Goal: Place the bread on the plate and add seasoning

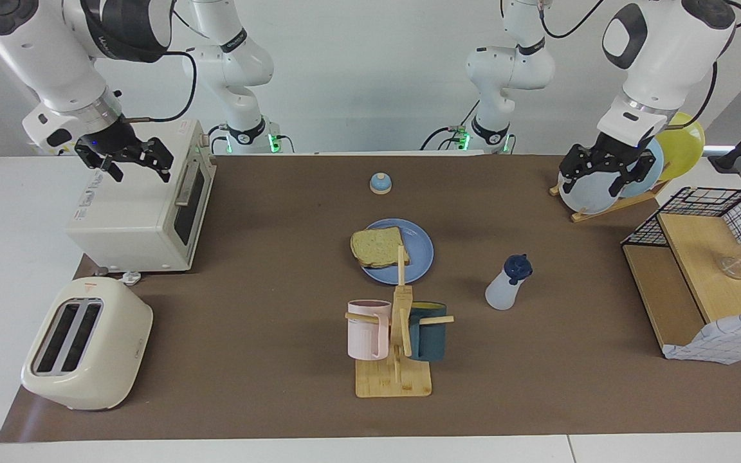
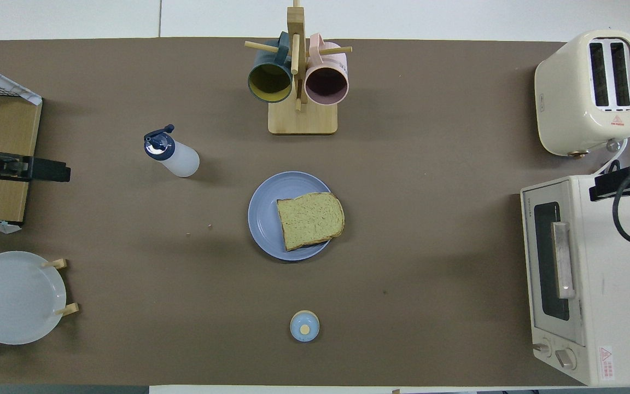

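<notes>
- The left gripper hangs in the air at the left arm's end of the table, its fingers spread wide with nothing between them and nothing touched.
- The right gripper hovers over the top of the toaster oven at the right arm's end, fingers likewise apart and empty.
- The seasoning stands upright on the brown mat, well apart from both grippers, between the plate and the wire basket, with bare mat all round it.
- The bread lies on the plate at mid-table, shifted toward the right arm's end so its crust overhangs the rim.
- The mug stand sits just beside the plate, farther from the robots; the bell sits nearer to them.
- The toaster stands at the mat's corner, farther out than the toaster oven.
</notes>
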You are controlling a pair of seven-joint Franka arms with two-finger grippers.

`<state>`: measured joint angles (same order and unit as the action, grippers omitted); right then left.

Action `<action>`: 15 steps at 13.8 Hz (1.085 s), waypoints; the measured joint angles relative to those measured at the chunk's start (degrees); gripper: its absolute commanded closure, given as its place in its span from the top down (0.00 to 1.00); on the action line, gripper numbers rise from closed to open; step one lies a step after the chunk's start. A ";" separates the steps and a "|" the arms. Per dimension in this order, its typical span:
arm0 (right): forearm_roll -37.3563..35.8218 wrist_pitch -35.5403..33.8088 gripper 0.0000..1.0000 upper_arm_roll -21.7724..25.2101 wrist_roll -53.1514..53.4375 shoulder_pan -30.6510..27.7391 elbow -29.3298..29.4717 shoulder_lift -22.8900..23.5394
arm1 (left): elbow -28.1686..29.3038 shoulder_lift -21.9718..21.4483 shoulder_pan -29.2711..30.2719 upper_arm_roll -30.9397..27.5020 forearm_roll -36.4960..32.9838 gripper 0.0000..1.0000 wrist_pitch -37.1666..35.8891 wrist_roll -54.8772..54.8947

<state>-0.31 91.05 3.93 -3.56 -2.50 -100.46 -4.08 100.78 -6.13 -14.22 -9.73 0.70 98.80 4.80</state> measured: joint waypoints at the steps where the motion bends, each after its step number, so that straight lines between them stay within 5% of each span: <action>1: 0.00 0.00 1.00 0.00 0.00 0.00 0.00 0.00 | -2.32 0.10 1.84 1.59 -0.03 1.00 -3.03 0.00; 5: 0.00 0.00 1.00 0.00 0.00 0.00 0.00 0.00 | -9.56 1.62 10.80 12.25 -0.03 1.00 -9.70 -0.05; 15: 0.00 0.00 1.00 0.00 0.00 0.00 0.00 0.00 | -8.78 3.29 10.22 12.11 -0.03 1.00 -9.80 -0.05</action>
<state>-0.31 91.05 3.93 -3.56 -2.50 -100.46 -4.08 92.00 -2.83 -3.99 2.38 0.67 89.01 4.75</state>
